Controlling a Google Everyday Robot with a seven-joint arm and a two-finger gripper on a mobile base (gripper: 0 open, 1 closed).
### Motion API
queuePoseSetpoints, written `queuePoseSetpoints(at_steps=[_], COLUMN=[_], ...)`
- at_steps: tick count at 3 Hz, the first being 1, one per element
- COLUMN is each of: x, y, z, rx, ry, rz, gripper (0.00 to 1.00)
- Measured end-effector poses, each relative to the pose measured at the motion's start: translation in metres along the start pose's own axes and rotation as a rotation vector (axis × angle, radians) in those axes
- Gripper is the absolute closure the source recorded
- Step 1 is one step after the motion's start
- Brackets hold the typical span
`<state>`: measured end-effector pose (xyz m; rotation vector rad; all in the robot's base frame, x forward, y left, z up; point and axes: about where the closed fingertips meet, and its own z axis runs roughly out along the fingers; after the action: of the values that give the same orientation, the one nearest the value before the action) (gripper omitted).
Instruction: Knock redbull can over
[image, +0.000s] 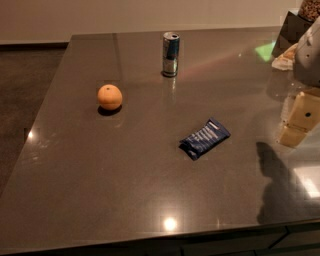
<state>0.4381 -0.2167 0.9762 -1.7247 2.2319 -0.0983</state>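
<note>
The redbull can (170, 54), slim with blue and silver panels and a silver top rim, stands upright at the far middle of the dark glossy table (125, 170). My gripper (299, 122), with cream-coloured parts under a white arm, hangs at the right edge of the view, above the table's right side. It is far to the right of the can and nearer the front, touching nothing and holding nothing I can see.
An orange (109, 97) sits to the left of the can and nearer. A flat dark-blue snack wrapper (204, 138) lies mid-table, left of the gripper. Boxes and bags (292, 35) stand at the far right corner. The gripper's shadow (272, 175) falls front right.
</note>
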Motion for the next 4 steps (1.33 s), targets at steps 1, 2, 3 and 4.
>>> queuePoseSetpoints(at_steps=[1,2,3,4], x=[0.000,-0.005,-0.023,-0.036], y=[0.000,-0.004,-0.029,-0.055], z=[0.000,0.002,0.019,0.033], rx=[0.000,0.020,0.084,0.129], ry=[0.000,0.015,0.002,-0.039], rz=[0.000,-0.014,-0.019,0.008], gripper=[0.00,0.00,0.00,0.00])
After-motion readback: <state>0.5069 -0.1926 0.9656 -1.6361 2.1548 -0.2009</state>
